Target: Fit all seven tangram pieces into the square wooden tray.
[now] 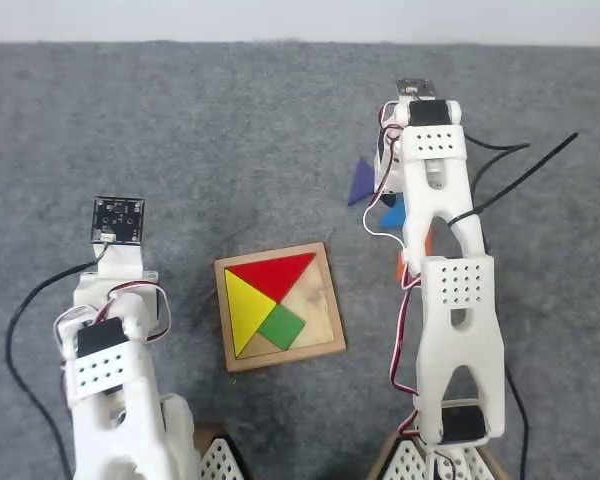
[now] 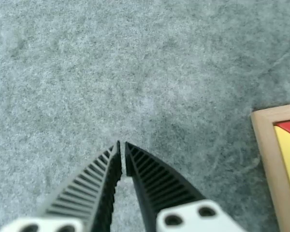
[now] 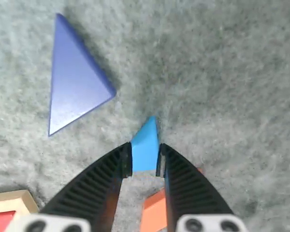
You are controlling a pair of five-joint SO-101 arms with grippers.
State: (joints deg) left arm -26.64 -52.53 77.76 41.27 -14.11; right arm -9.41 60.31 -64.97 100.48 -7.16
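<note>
Near the middle of the worktop, toward its near edge, the tray sits slightly askew. It holds a red piece, a yellow piece and a green piece, and its right side is bare wood. Off to the right and farther back, the blue piece is between the part-open fingers of the right hand, its pointed end sticking out past the tips. Whether it is off the felt I cannot tell.

A grip here looks risky. The fingers would bear on sides that seem to taper, so a squeeze could push the piece forward or let it twist, and a rotated piece would likely catch on the rim or ride up on the red piece. The orange piece lies just beside one finger and could be dragged along. The violet triangle lies apart and seems safe. The tray appears loose on the felt, so a hard push could shift it.

The left hand hangs over bare felt left of the tray, its fingers nearly touching and holding nothing.
</note>
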